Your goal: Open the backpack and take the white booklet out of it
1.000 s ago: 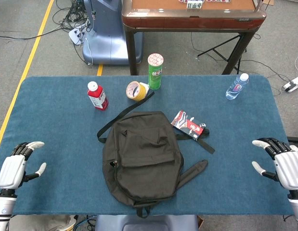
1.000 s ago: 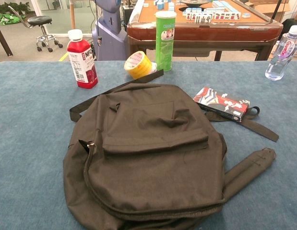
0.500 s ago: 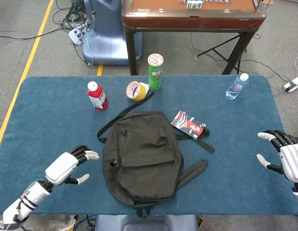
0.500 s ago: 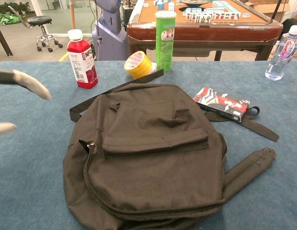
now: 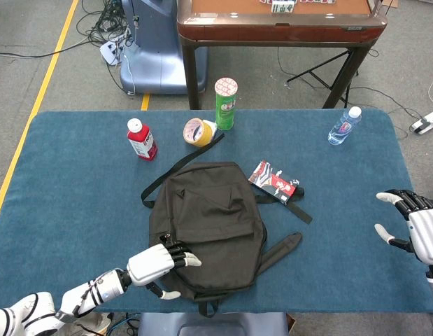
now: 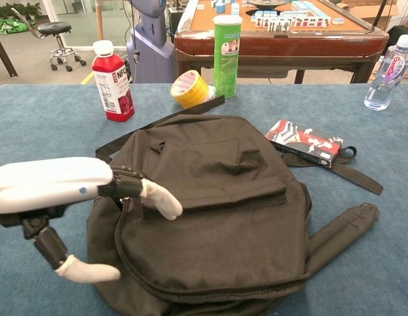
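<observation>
A black backpack (image 5: 206,224) (image 6: 210,210) lies flat in the middle of the blue table, unzipped but its flap closed, its straps trailing to the back left and right. No white booklet shows. My left hand (image 5: 159,264) (image 6: 72,204) hovers at the backpack's near left edge by the zipper pull, fingers spread, thumb low, holding nothing. My right hand (image 5: 412,227) waits open at the table's right edge, far from the backpack; the chest view does not show it.
Behind the backpack stand a red juice bottle (image 5: 141,139), a yellow tape roll (image 5: 197,131) and a green can (image 5: 226,103). A red-black box (image 5: 273,180) lies on a strap at the right. A water bottle (image 5: 343,126) stands far right.
My left hand has swept in from the table's left edge to the backpack's near left side. The right hand has barely shifted.
</observation>
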`<act>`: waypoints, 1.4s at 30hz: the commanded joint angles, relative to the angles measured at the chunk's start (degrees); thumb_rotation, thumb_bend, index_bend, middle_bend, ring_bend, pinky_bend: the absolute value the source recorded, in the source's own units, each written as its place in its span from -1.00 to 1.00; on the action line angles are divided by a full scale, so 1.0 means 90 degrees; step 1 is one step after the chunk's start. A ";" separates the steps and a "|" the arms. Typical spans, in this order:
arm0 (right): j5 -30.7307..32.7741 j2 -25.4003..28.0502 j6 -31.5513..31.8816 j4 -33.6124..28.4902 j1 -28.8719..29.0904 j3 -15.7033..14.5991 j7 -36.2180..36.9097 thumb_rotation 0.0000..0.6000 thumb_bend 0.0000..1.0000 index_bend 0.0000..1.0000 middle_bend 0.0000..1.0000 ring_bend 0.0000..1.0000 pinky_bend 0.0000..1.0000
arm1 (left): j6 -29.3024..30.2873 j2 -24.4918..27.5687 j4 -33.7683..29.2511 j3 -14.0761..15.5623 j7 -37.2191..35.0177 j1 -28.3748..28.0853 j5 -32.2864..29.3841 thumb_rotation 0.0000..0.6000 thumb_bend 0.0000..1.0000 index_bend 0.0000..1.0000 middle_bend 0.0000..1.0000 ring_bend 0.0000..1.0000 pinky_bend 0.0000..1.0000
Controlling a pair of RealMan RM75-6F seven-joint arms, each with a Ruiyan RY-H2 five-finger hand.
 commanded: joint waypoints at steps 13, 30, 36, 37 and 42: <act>0.0056 -0.0046 -0.0029 0.0166 -0.0040 0.0031 0.0189 1.00 -0.57 -0.41 -0.42 -0.54 -0.36 | -0.0537 -0.1773 0.0765 -0.0253 0.1610 -0.0236 -0.0898 0.27 -0.49 -0.69 -0.61 -0.69 -0.79; 0.0100 -0.0038 0.0009 0.0247 -0.0113 0.0066 0.0296 1.00 -0.57 -0.41 -0.42 -0.54 -0.36 | -0.0490 -0.2496 0.1338 -0.0703 0.1613 -0.0332 -0.2012 0.77 -0.49 -0.46 -0.59 -0.65 -0.79; 0.0071 -0.0064 0.0013 0.0270 -0.0102 0.0080 0.0331 1.00 -0.57 -0.41 -0.42 -0.54 -0.36 | -0.0371 -0.2463 0.1400 -0.0915 0.1866 -0.0273 -0.2447 1.00 -0.49 -0.29 -0.50 -0.56 -0.79; 0.0062 -0.0067 0.0021 0.0276 -0.0102 0.0083 0.0337 1.00 -0.57 -0.41 -0.42 -0.54 -0.36 | -0.0405 -0.2440 0.1399 -0.0951 0.2001 -0.0276 -0.2553 1.00 -0.48 -0.24 -0.49 -0.55 -0.79; 0.0057 -0.0060 0.0045 0.0291 -0.0113 0.0095 0.0384 1.00 -0.57 -0.41 -0.42 -0.54 -0.36 | -0.0248 -0.2494 0.1451 -0.1120 0.2331 -0.0187 -0.2922 1.00 -0.04 0.01 -0.36 -0.40 -0.71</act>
